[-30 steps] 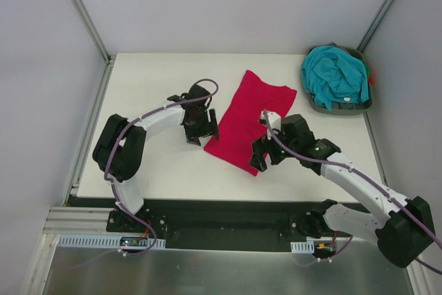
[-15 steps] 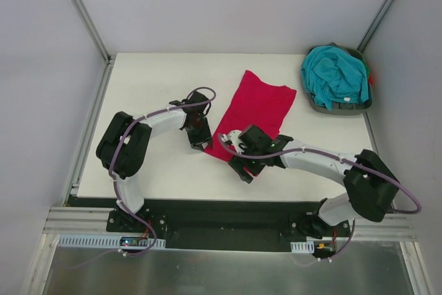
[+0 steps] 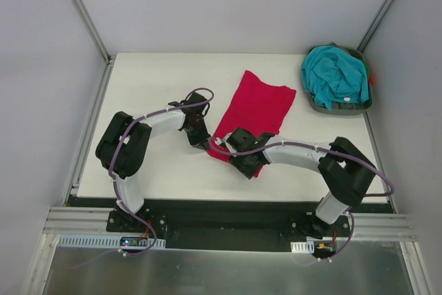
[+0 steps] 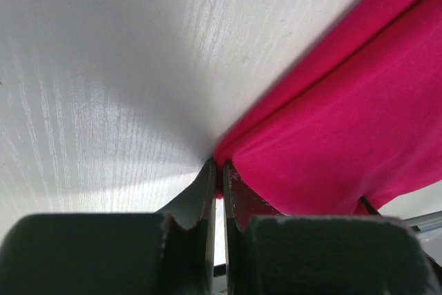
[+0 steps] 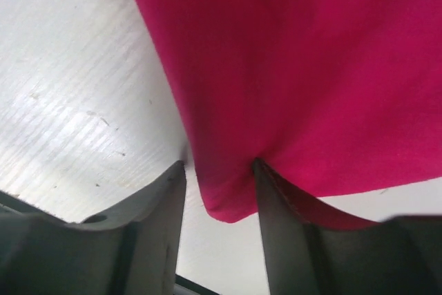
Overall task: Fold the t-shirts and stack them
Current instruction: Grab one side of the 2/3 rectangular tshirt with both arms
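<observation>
The crimson-red t-shirt [image 3: 259, 105] lies flat and partly folded in the middle of the white table [image 3: 152, 81]. My left gripper [image 3: 202, 139] sits low at the shirt's near-left edge. The left wrist view shows this gripper [image 4: 219, 165] shut, with a thin fold of the red cloth [image 4: 331, 150] pinched between its tips. My right gripper [image 3: 248, 166] is down at the shirt's near corner. In the right wrist view its jaws [image 5: 219, 164] stand apart on either side of that red corner [image 5: 297, 67]. The teal t-shirt [image 3: 335, 74] is bunched up at the back right.
The teal shirt fills a dark grey-green tray [image 3: 345, 110] at the table's back right corner. Metal frame posts and white walls enclose the table on three sides. Both arms reach inward from the near edge and almost meet at the red shirt.
My left gripper has shut on the red shirt's near-left edge. My right arm has swung left to the shirt's near corner, and its jaws have narrowed around it.
</observation>
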{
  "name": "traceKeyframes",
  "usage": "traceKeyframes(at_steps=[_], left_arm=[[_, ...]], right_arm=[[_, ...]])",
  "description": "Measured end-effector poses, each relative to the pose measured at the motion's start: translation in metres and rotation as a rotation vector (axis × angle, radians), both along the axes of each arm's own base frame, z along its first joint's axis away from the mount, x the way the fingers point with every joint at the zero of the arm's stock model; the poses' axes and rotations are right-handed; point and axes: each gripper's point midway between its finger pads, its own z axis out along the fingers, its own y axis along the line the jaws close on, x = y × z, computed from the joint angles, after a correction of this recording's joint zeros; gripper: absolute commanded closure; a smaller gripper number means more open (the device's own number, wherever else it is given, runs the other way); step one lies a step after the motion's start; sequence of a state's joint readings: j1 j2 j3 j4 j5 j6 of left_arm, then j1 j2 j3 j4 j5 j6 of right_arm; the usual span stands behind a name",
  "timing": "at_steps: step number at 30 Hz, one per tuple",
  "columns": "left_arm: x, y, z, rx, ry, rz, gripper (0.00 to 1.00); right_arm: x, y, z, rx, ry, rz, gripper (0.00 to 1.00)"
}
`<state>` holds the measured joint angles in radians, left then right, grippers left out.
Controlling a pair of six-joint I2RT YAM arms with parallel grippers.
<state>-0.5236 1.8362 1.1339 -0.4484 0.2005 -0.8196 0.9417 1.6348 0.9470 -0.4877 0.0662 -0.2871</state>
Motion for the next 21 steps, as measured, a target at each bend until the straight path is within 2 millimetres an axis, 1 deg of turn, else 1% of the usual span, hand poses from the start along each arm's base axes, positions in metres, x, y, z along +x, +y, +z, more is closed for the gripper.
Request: traceKeyframes(at_steps=[1,3,7,10,11,13,16,17,19,20,21], left_arm=[[0.000,0.000,0.000,-0.001,0.000,0.001,1.00],[0.000,0.000,0.000,-0.001,-0.001,0.001,1.00],[-0.001,0.001,0.001,-0.004,-0.005,0.004,1.00],[-0.006,0.004,0.001,-0.004,-0.005,0.006,1.00],[-0.008,0.006,0.001,-0.003,-0.006,0.007,1.00],[-0.016,0.014,0.002,0.005,-0.004,0.017,1.00],[-0.030,0.032,0.006,0.018,-0.010,0.048,1.00],[-0.037,0.042,0.010,0.022,-0.017,0.070,1.00],[-0.047,0.059,0.020,0.032,-0.043,0.112,1.00],[-0.051,0.067,0.027,0.037,-0.062,0.131,1.00],[-0.053,0.073,0.033,0.044,-0.083,0.145,1.00]], right_arm=[[0.001,0.000,0.000,-0.013,-0.004,-0.005,0.64],[0.004,0.000,0.000,-0.044,-0.020,-0.013,0.70],[0.005,0.000,0.000,-0.098,-0.051,-0.015,0.79],[-0.002,0.004,-0.001,-0.108,-0.058,0.002,0.87],[-0.006,0.007,-0.001,-0.105,-0.055,0.012,0.87],[-0.017,0.014,0.000,-0.087,-0.038,0.032,0.90],[-0.045,0.037,0.003,-0.014,0.033,0.087,0.92],[-0.056,0.047,0.005,0.019,0.064,0.108,0.95],[-0.076,0.069,0.012,0.099,0.125,0.146,0.95],[-0.085,0.080,0.017,0.143,0.155,0.160,0.99],[-0.092,0.089,0.022,0.180,0.180,0.169,1.00]])
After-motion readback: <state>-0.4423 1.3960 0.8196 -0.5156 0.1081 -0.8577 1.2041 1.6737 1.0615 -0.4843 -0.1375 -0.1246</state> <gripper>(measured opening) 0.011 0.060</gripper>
